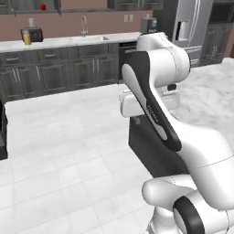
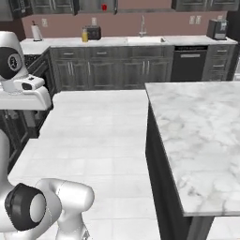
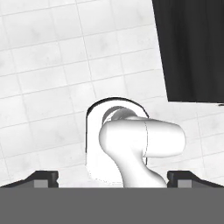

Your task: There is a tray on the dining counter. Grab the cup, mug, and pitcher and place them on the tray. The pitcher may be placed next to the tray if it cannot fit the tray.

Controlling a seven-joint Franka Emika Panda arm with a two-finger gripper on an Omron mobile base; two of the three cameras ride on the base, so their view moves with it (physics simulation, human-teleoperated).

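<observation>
My gripper [image 3: 113, 178] is open, its two dark fingertips [image 3: 46, 177] far apart and nothing between them. It points down at the tiled floor beside the dark side of the dining counter [image 2: 201, 126], a white marble slab also seen at right [image 1: 210, 91]. The red mug [image 2: 104, 7] sits high in an upper cabinet on the far wall [image 1: 43, 7]. A tall amber vessel, the pitcher as far as I can tell [image 2: 85, 35], stands on the far worktop next to a toaster [image 1: 27, 37]. The tray and the cup are out of view.
Across the wide tiled floor [image 2: 93, 126] runs the far worktop with a toaster [image 2: 93, 32], a sink faucet [image 2: 143, 26] and a coffee machine [image 2: 215, 29]. Dark cabinets [image 2: 28, 75] stand at the left. A steel fridge [image 1: 192, 23] stands at the back right.
</observation>
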